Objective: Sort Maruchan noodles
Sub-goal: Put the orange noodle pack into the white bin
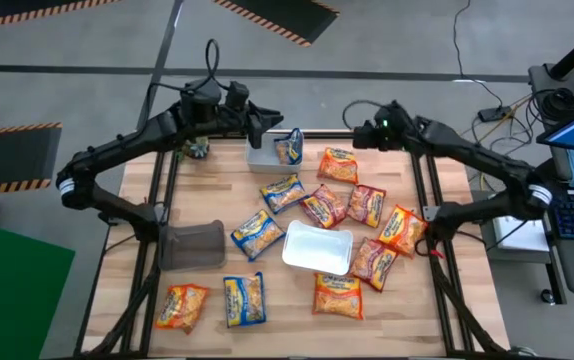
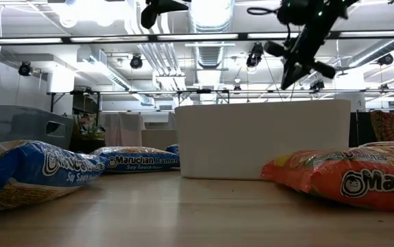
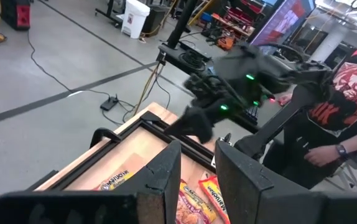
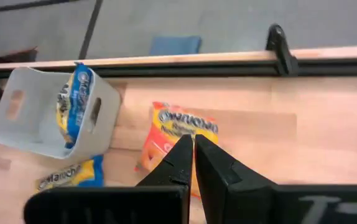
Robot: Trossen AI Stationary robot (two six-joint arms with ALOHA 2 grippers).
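Maruchan packets lie flat across the table: blue ones [image 1: 283,190] [image 1: 257,232] [image 1: 244,298], orange ones [image 1: 338,165] [image 1: 182,305] [image 1: 337,295], and red/pink ones [image 1: 324,205] [image 1: 374,260]. One blue packet [image 4: 73,106] stands on edge inside a small pale bin [image 1: 263,156], leaning on its wall. My left gripper [image 1: 257,125] [image 3: 197,180] hovers open just beside that bin, above the table's far edge. My right gripper [image 1: 360,137] [image 4: 193,152] is shut and empty, held in the air above the far orange packet [image 4: 178,134].
A white tray [image 1: 318,247] sits mid-table between the packets, and a dark tray [image 1: 191,245] sits toward the left. A small green object [image 1: 199,150] is at the far left corner. A person in a black shirt with a red print [image 3: 346,81] stands beyond the table's right side.
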